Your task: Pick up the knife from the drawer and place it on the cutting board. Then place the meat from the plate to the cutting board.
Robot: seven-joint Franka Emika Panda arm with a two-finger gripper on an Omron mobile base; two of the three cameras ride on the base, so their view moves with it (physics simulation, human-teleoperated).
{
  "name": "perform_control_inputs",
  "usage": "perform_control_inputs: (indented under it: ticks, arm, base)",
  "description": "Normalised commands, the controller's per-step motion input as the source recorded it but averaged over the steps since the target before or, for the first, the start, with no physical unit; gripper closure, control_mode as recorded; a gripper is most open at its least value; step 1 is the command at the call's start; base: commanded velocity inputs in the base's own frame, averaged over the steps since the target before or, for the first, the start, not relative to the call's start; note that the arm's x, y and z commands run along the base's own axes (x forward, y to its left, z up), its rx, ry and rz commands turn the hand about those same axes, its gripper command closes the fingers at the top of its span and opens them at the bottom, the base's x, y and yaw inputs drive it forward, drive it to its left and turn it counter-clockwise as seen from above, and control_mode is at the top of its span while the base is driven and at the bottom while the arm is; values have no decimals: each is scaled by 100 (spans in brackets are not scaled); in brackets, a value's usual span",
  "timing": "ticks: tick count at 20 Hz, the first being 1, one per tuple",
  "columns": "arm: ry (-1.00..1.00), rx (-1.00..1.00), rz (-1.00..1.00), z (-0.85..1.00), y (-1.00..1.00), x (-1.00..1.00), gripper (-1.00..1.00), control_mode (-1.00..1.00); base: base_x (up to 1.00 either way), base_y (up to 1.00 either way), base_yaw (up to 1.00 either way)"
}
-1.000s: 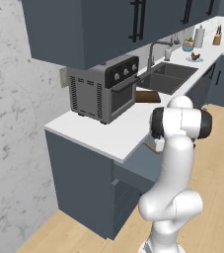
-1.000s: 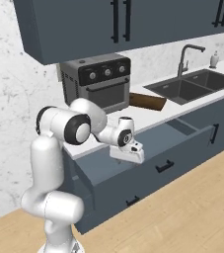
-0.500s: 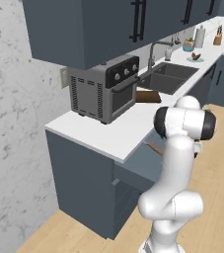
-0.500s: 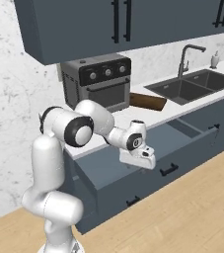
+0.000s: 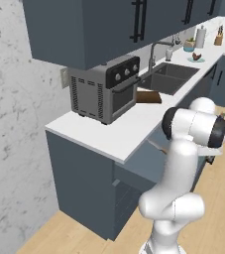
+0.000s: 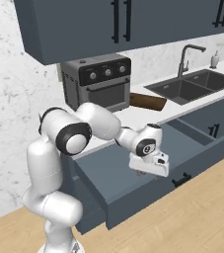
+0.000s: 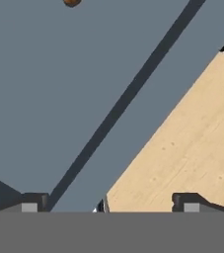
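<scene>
Drawer first: the wide shallow slate-blue drawer [image 6: 133, 185] stands pulled well out from under the white worktop [image 6: 128, 116], and I see my tool [image 6: 144, 172] hanging over its open interior near the front wall, in the right base view. Through the hand camera I look down along the drawer's front edge [image 7: 148, 118], with grey drawer floor on one side and pale wooden floor [image 7: 192, 148] on the other. The two dark fingertips [image 7: 32, 202] stand wide apart at the bottom of that view, with nothing between them that I can make out. A small brown rounded thing [image 7: 72, 2] sits at the top edge on the drawer floor; I cannot tell what it is.

On the worktop, the flat dark brown wooden cutting board [image 6: 148, 102] lies just to the right of the grey toaster oven [image 6: 99, 79], between it and the dark sink [image 6: 180, 90]. From the left base view, the round pale blue-green plate [image 5: 196, 59] rests far down the worktop beyond the sink, with the small dark reddish-brown meat [image 5: 196, 56] on it.
</scene>
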Motion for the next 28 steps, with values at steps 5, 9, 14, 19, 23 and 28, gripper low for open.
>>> perform_control_inputs:
  ticks: [5,9,14,19,23,28]
  arm:
    - [0,2,30,98,58,82,-100,-100]
    - [0,5,31,5,37,100,-100,-100]
    - [2,0,27,-60,-6,98,-100,-100]
    - [1,0,28,-80,-8,65,-100,-100]
    - [0,0,22,-71,-2,51,-100,-100]
    - [0,6,20,-61,-16,27,-100,-100]
  base:
    - [0,0,0]
    - [0,0,0]
    - [0,0,0]
    - [0,0,0]
    - [0,0,0]
    - [0,0,0]
